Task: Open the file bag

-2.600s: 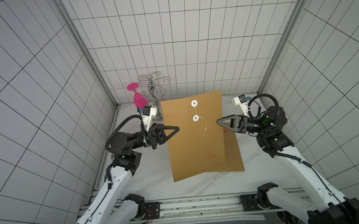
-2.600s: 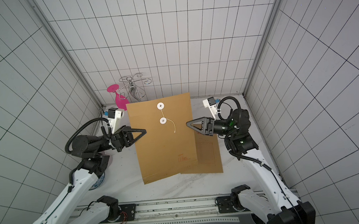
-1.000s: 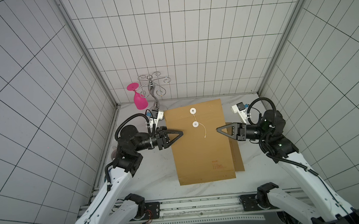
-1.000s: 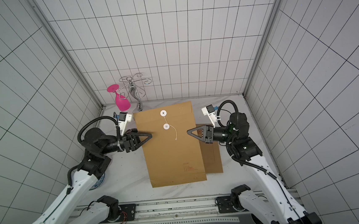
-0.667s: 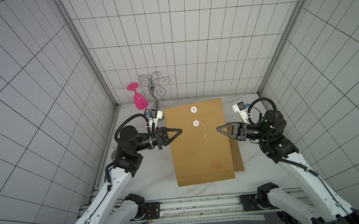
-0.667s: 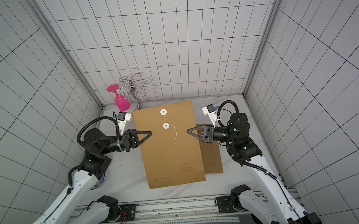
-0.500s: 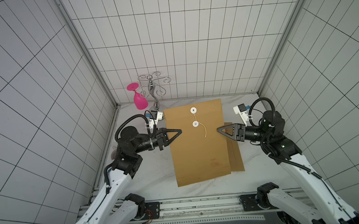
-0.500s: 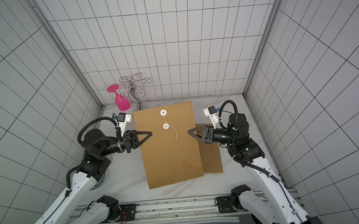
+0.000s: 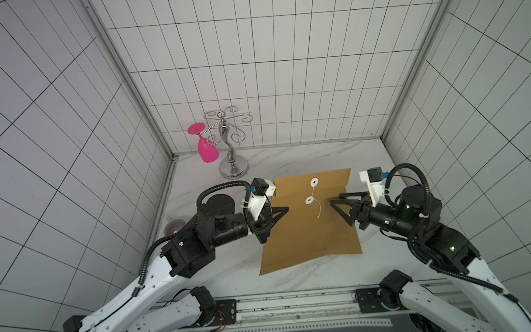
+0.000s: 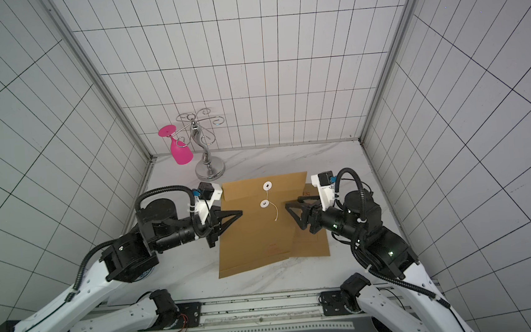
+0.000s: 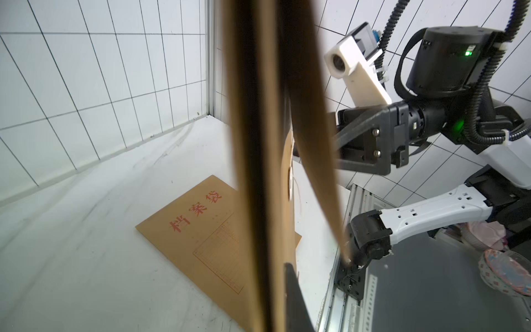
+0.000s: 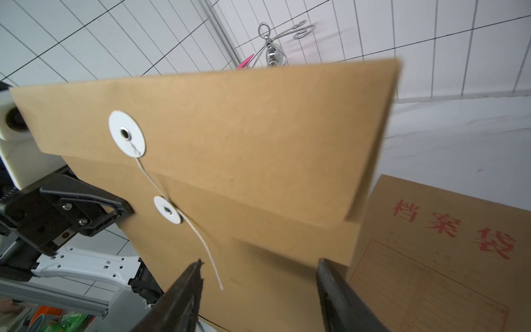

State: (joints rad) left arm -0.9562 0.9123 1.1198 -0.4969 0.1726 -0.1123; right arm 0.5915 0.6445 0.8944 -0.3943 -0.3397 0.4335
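Note:
The brown file bag (image 9: 305, 231) (image 10: 257, 238) is held tilted off the table, its lower end above the marble. My left gripper (image 9: 285, 210) (image 10: 239, 213) is shut on its left edge; the left wrist view shows the bag edge-on (image 11: 253, 172) beside one dark finger (image 11: 291, 276). My right gripper (image 9: 336, 199) (image 10: 293, 202) (image 12: 260, 263) stands open at the bag's right side, holding nothing. The flap (image 12: 230, 120) lies folded down. A white string (image 12: 201, 244) runs from the upper disc (image 12: 127, 133) past the lower disc (image 12: 167, 209) and hangs loose.
A second brown file bag (image 9: 349, 238) (image 12: 445, 258) (image 11: 195, 227) with red characters lies flat underneath on the right. A chrome glass rack (image 9: 230, 143) with a pink glass (image 9: 206, 147) stands at the back left. A pinkish dish (image 9: 175, 225) sits by the left wall.
The bag has come down from higher up, its lower end still above the table. My left gripper has shut on its left edge. My right gripper has opened and the string hangs free.

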